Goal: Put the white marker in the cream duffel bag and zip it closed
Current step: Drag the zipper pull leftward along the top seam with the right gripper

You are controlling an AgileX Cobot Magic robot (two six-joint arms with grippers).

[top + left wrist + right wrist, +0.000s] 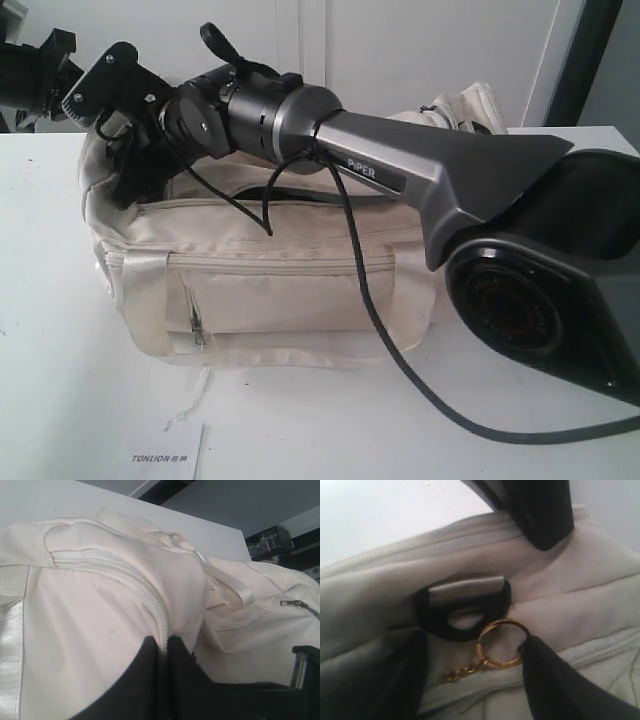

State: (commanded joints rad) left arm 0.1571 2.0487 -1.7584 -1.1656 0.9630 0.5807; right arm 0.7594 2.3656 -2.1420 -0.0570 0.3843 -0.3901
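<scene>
we'd pinch the small, stiff gold chain pull [497, 645]; the cream duffel bag [300, 290] is soft and floppy. right gripper [472, 647] open astride the pull, left gripper [162, 647] seemingly clamping bag fabric.

White table [60, 400], cream duffel bag [280, 290] at ctr, TONLION card [170, 458] in front, blk cable [520, 438] rt

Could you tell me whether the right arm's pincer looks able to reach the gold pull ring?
Probably yes: the right pincer stands open, the gold pull ring lying bare between its fingers on the cream duffel bag.
</scene>
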